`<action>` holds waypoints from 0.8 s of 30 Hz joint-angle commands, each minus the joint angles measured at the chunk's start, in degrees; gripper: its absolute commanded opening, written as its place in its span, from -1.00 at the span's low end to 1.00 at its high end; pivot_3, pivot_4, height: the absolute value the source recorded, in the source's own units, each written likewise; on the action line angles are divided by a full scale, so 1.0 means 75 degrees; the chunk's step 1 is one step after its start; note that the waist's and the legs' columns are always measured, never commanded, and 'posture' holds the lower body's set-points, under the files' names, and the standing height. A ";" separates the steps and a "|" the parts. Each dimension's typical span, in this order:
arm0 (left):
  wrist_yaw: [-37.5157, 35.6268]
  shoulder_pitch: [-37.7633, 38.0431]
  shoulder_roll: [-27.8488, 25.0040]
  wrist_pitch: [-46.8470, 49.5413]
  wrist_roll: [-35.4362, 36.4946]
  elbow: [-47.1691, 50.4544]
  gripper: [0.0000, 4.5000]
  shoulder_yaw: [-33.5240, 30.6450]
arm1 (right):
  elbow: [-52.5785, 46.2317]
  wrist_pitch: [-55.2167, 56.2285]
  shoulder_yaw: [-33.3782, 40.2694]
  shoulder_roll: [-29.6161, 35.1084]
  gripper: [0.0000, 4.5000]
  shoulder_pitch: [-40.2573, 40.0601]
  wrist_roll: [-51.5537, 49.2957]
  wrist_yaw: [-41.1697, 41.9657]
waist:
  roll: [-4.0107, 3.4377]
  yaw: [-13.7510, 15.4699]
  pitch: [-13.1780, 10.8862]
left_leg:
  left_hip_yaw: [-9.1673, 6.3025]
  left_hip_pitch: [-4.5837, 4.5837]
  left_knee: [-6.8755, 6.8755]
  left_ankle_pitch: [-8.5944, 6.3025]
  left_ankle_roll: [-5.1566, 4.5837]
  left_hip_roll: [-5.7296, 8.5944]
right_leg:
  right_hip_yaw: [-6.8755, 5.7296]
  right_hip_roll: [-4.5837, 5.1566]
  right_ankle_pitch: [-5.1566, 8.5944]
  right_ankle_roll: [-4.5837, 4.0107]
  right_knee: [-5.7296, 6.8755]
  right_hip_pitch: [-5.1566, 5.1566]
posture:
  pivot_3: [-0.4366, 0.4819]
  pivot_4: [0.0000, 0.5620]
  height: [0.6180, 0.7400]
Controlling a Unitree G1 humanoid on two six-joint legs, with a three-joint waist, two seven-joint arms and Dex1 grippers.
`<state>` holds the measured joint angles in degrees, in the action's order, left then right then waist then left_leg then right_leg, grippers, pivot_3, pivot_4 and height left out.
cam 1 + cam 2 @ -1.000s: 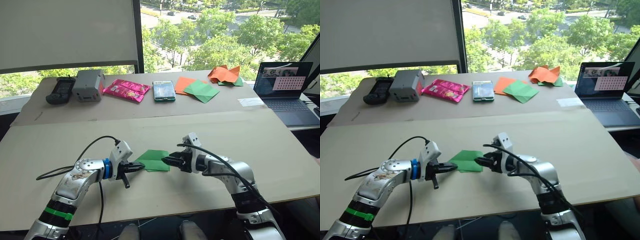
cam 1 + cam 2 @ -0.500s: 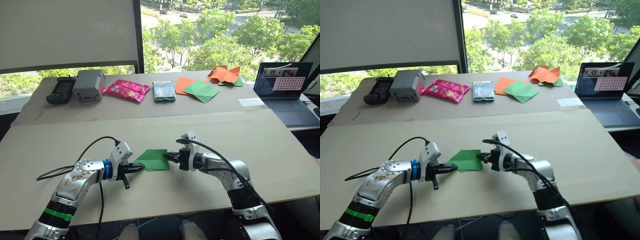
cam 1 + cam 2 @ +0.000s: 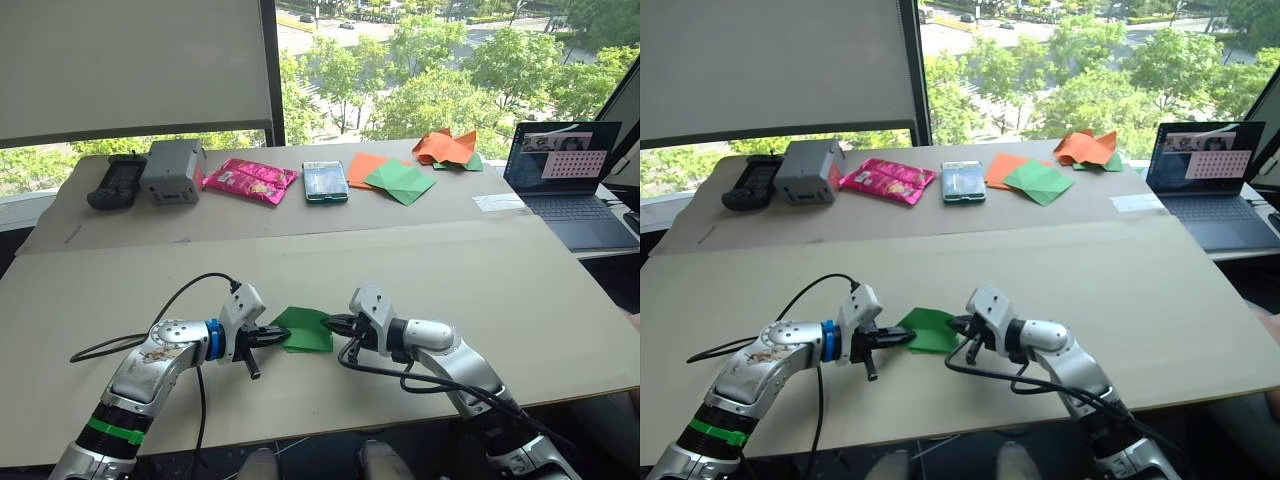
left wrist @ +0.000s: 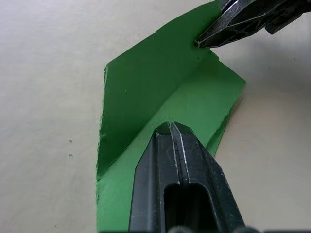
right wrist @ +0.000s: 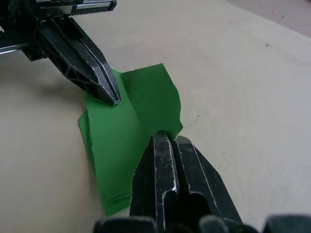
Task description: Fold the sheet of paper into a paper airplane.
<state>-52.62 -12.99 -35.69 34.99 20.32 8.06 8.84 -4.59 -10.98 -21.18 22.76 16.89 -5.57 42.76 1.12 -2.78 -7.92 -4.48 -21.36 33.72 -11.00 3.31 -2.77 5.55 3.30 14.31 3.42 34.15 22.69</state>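
- The sheet of paper [image 3: 305, 329], bright green and already folded over on itself, lies on the cardboard surface [image 3: 500, 290] between my two arms, near the front edge.
- My left fingers [image 4: 171, 132] are pressed together with their tips down on the paper's folded flap, at its left side.
- My right fingers [image 5: 165, 141] are likewise closed to a point, and their tips touch the opposite edge of the paper. I cannot tell whether they pinch a layer or only press on it.
- I judge this to be a grasping step: my right fingers have just closed at the paper's edge to take hold of it.
- The next move calls for one tip to hold the paper while the other runs along the fold, or lifts an edge for the next fold.
- The paper is thin and may slide or spring open if either tip eases off.
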 commanded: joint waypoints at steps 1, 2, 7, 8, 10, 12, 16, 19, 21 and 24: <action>-0.0019 0.0027 -0.0088 -0.0060 0.0010 0.0220 -1.00 -0.0123 | -0.0029 0.1764 -0.0163 0.0206 -0.99 -0.0028 0.0672 0.0064 | 0.0002 0.0009 -0.0001 | 0.0000 0.0000 0.0001 -0.0006 0.0009 0.0000 | 0.0000 0.0000 0.0000 0.0000 -0.0002 0.0001 | -0.05 -0.47 0.68; -0.0025 0.0035 -0.0098 -0.0053 0.0018 0.0226 -1.00 -0.0131 | 0.0053 0.2226 -0.0318 0.0346 -0.99 -0.0044 0.1022 0.0057 | 0.0002 0.0018 -0.0001 | 0.0000 0.0000 0.0002 -0.0020 0.0032 0.0000 | 0.0000 0.0000 0.0000 0.0000 -0.0004 0.0001 | -0.05 -0.47 0.68; -0.0049 0.0124 -0.0220 0.0020 0.0087 0.0336 -1.00 -0.0240 | 0.0611 0.3678 -0.0932 0.0827 -0.99 0.0110 0.2527 -0.0103 | 0.0005 0.0031 -0.0003 | 0.0002 0.0000 0.0006 -0.0019 0.0032 0.0001 | 0.0000 0.0003 0.0000 -0.0001 -0.0005 -0.0001 | -0.05 -0.47 0.68; -0.0047 0.0154 -0.0266 0.0059 0.0121 0.0395 -1.00 -0.0299 | 0.0730 0.3753 -0.1003 0.0859 -0.99 0.0155 0.2749 -0.0126 | 0.0006 0.0029 -0.0003 | 0.0002 0.0001 0.0006 -0.0018 0.0029 0.0001 | 0.0000 0.0002 0.0000 -0.0001 -0.0003 -0.0001 | -0.05 -0.47 0.68; 0.0000 0.0211 -0.0344 0.0140 0.0187 0.0505 -1.00 -0.0452 | 0.0932 0.3819 -0.1078 0.0873 -0.99 0.0207 0.3014 -0.0165 | 0.0005 0.0023 -0.0003 | 0.0002 0.0003 0.0004 -0.0016 0.0027 0.0000 | 0.0001 0.0002 0.0000 -0.0001 -0.0001 -0.0001 | -0.05 -0.47 0.68; 0.0082 0.0222 -0.0388 0.0289 0.0332 0.0583 -1.00 -0.0743 | 0.1065 0.3932 -0.1081 0.0840 -0.99 0.0233 0.3177 -0.0239 | 0.0008 0.0020 -0.0003 | 0.0002 0.0013 0.0004 -0.0013 0.0021 0.0000 | 0.0001 0.0002 0.0000 -0.0001 0.0001 -0.0009 | -0.05 -0.47 0.68; 0.0045 0.0209 -0.0577 0.0503 0.0582 0.0654 -1.00 -0.1205 | 0.1172 0.4080 -0.1075 0.0806 -0.99 0.0264 0.3350 -0.0278 | 0.0013 0.0021 -0.0003 | 0.0002 0.0023 0.0005 -0.0016 0.0026 0.0000 | 0.0001 0.0002 0.0001 -0.0002 0.0000 -0.0016 | -0.05 -0.47 0.68; -0.0120 0.0086 -0.0847 0.0552 0.0751 0.0630 -1.00 -0.1532 | 0.1236 0.4162 -0.1086 0.0854 -0.99 0.0277 0.3526 -0.0280 | 0.0016 0.0020 -0.0003 | 0.0001 0.0027 0.0004 -0.0016 0.0027 -0.0001 | 0.0001 0.0002 0.0001 -0.0002 0.0000 -0.0018 | -0.05 -0.47 0.68; -0.0060 -0.0107 -0.0766 0.0554 0.0791 0.0578 -1.00 -0.1488 | 0.1252 0.4189 -0.1086 0.0873 -0.99 0.0278 0.3592 -0.0263 | 0.0015 0.0035 -0.0003 | 0.0000 0.0027 0.0005 -0.0016 0.0027 -0.0001 | 0.0001 0.0002 0.0001 -0.0003 0.0000 -0.0021 | -0.05 -0.47 0.68; 0.0011 -0.0305 -0.0432 0.0556 0.0755 0.0639 -1.00 -0.1089 | 0.1215 0.4092 -0.1081 0.0854 -0.99 0.0268 0.3592 -0.0209 | 0.0015 0.0041 -0.0002 | 0.0001 0.0028 0.0009 -0.0016 0.0027 0.0000 | 0.0000 0.0002 0.0001 -0.0003 -0.0002 -0.0033 | -0.05 -0.47 0.68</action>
<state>-52.67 -14.27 -39.95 39.18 25.08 10.86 -0.77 3.80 20.15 -29.02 28.84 18.93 20.02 40.74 1.24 -2.47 -7.94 -4.47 -21.14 33.80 -11.12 3.51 -2.77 5.55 3.32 14.32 3.40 34.13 22.39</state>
